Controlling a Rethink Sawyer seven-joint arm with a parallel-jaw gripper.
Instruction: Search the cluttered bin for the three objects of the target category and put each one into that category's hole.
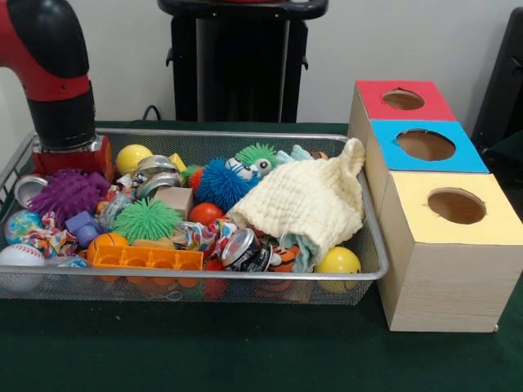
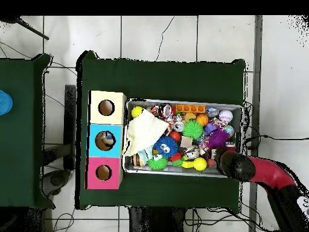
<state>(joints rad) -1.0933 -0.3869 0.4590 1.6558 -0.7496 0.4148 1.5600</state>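
A wire mesh bin (image 1: 372,245) holds a jumble of toys, balls and cans. My gripper (image 1: 70,155) is down at the bin's far left corner, just behind a purple spiky ball (image 1: 67,193); its tips are hidden by the clutter. In the overhead view the gripper (image 2: 232,164) sits over the bin's lower right corner. A cream cloth (image 1: 306,200) covers the right part of the pile. To the right of the bin stands a wooden box with a red hole (image 1: 403,100), a blue hole (image 1: 426,144) and a yellow hole (image 1: 456,206).
The pile includes a blue spiky ball (image 1: 219,183), a green spiky ball (image 1: 145,219), yellow balls (image 1: 133,157) (image 1: 339,261), a crushed can (image 1: 243,249), an orange plastic tray (image 1: 145,258) and a baseball (image 1: 20,256). Green cloth (image 1: 245,351) covers the table.
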